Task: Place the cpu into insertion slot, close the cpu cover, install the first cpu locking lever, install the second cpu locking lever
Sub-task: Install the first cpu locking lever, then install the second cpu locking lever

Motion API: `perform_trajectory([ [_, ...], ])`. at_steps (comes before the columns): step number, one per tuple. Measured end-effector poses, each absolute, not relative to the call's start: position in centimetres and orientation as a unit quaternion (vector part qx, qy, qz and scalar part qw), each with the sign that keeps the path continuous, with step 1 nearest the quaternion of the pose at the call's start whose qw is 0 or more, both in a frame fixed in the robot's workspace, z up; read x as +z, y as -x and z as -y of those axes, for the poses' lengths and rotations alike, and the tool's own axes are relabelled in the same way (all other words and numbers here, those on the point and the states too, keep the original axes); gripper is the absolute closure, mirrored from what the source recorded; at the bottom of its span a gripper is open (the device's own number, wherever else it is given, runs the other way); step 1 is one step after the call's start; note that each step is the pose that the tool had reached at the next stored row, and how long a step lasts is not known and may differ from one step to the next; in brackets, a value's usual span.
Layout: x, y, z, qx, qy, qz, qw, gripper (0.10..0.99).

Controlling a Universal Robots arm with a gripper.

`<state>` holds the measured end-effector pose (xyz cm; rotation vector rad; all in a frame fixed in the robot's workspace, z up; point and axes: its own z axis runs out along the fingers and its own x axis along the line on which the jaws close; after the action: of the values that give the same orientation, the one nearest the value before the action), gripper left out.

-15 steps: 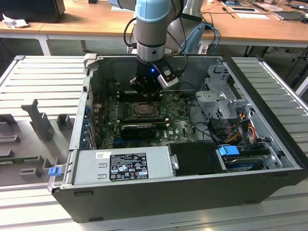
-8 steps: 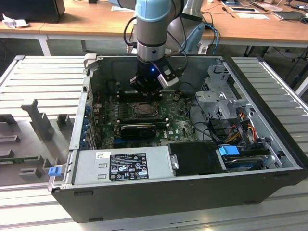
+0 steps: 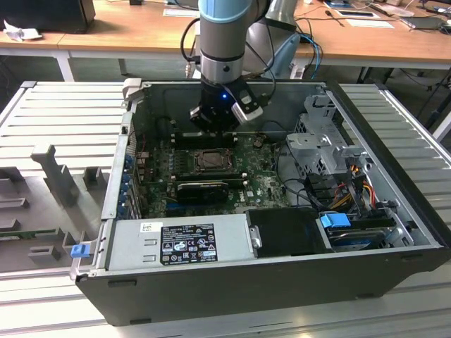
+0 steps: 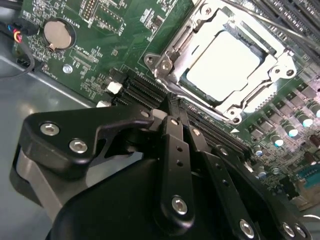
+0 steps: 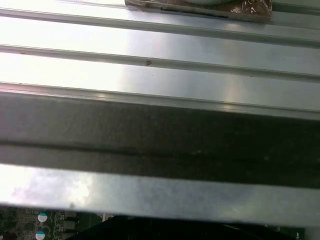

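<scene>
In the second wrist view we see the black gripper (image 4: 172,112) close to us, its two fingers pressed together with nothing between them. Just past it is the green board (image 4: 100,50) inside the big dark computer case (image 3: 232,282). The cpu (image 4: 225,62), a pale flat square, lies in its slot. The shiny metal cpu cover (image 4: 272,70) is down around it like a frame. Farther off, in the exterior view, stands a wooden table (image 3: 141,32).

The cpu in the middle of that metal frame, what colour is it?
The cpu is pale, silvery white. The second wrist view shows it best.
</scene>
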<state>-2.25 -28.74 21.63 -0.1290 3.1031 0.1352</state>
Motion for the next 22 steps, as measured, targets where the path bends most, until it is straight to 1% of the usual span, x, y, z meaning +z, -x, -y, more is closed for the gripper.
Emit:
perform_trajectory([
  [13,21.62,2.25,29.36,0.044,0.042,-0.998,0.016,0.98],
  [17,22.32,2.24,29.44,0.044,0.041,-0.998,0.017,0.98],
  [22,22.32,2.22,29.57,0.043,0.041,-0.998,0.016,0.98],
])
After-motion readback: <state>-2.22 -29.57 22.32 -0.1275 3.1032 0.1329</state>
